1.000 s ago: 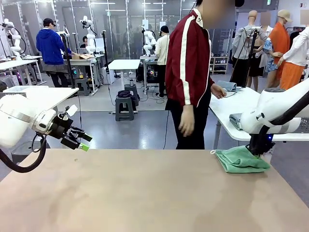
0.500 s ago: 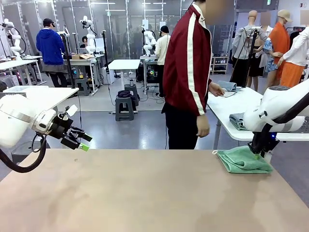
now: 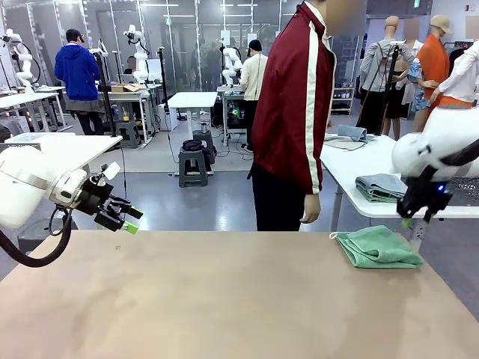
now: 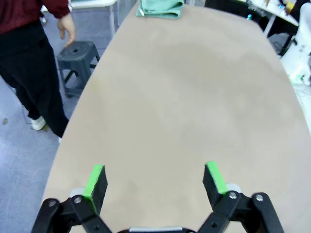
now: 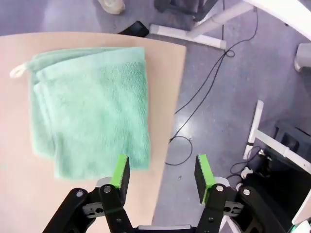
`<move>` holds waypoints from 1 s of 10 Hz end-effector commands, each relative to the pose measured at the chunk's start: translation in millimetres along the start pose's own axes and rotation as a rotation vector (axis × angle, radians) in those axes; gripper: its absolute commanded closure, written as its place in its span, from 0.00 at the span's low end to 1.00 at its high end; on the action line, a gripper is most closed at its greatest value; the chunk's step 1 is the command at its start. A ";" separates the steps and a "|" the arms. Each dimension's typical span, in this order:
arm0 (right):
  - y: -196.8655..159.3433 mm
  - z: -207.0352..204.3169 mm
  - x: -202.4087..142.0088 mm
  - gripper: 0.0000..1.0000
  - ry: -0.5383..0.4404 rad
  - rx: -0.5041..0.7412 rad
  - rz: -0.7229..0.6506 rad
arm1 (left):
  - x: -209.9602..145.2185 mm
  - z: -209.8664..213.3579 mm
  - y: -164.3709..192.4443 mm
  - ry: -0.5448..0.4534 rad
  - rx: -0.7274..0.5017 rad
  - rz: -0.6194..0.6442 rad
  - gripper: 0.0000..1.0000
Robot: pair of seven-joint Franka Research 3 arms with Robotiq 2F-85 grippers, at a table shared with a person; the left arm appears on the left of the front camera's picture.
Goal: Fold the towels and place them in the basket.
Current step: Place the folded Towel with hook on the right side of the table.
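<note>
**Right wrist camera: stock on view**

- Right end effector (image 5: 162, 177): black, green pads (image 5: 120, 175), jaws standing apart with nothing between them; it hangs over the desk's edge.
- Mint green towel (image 5: 90, 109): folded, lying flat on the desk (image 5: 19, 160), ahead and to the left of the end effector; its near corner lies just beyond the left pad. A small white loop (image 5: 17, 71) sits at the far left corner.
- Floor (image 5: 228, 82): grey, ahead and to the right, crossed by black cables (image 5: 197, 104).

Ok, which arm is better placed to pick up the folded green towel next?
Right. The right gripper hovers part open, well above and to the right of the green towel at the table's right edge; the left gripper hangs open at the far left side.
</note>
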State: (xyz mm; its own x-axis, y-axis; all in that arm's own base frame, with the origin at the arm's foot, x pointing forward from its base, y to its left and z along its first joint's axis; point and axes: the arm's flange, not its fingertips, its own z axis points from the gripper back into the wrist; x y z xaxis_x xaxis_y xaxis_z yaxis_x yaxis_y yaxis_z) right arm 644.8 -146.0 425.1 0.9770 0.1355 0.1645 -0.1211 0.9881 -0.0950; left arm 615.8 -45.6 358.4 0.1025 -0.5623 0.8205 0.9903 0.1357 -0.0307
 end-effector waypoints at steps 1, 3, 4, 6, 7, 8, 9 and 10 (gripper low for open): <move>-19.5 76.9 -17.1 0.32 0.040 0.095 -0.054 | 1.6 0.7 -0.7 -0.003 -0.001 0.000 0.00; -29.3 145.4 -41.8 0.32 0.019 0.235 -0.044 | 1.6 0.7 -0.7 -0.003 -0.001 0.000 0.00; -31.5 170.4 -53.5 0.32 0.043 0.321 -0.052 | 1.6 0.7 -0.7 -0.003 -0.001 0.000 0.00; -30.4 190.0 -67.8 0.32 0.045 0.392 -0.063 | 1.6 0.7 -0.7 -0.003 -0.001 0.000 0.00; -27.5 189.5 -71.3 0.32 0.032 0.392 -0.059 | 1.6 0.7 -0.7 -0.003 -0.001 0.000 0.00; -23.2 186.2 -71.4 0.32 0.045 0.366 -0.040 | 1.6 0.7 -0.7 -0.003 -0.001 0.000 0.00; -25.2 199.8 -74.4 0.32 0.045 0.376 -0.075 | 1.6 0.7 -0.7 -0.003 -0.001 0.000 0.00; -25.2 199.8 -74.4 0.32 0.045 0.376 -0.075 | 1.6 0.7 -0.7 -0.003 -0.001 0.000 0.00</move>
State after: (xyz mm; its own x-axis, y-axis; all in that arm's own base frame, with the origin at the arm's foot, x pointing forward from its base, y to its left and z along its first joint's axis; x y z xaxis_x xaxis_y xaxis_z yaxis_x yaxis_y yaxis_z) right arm 541.7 -167.0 608.1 0.9918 0.0681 0.1080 -0.0966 0.9533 0.2861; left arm 615.8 -45.6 358.4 0.1024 -0.5624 0.8205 0.9903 0.1357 -0.0306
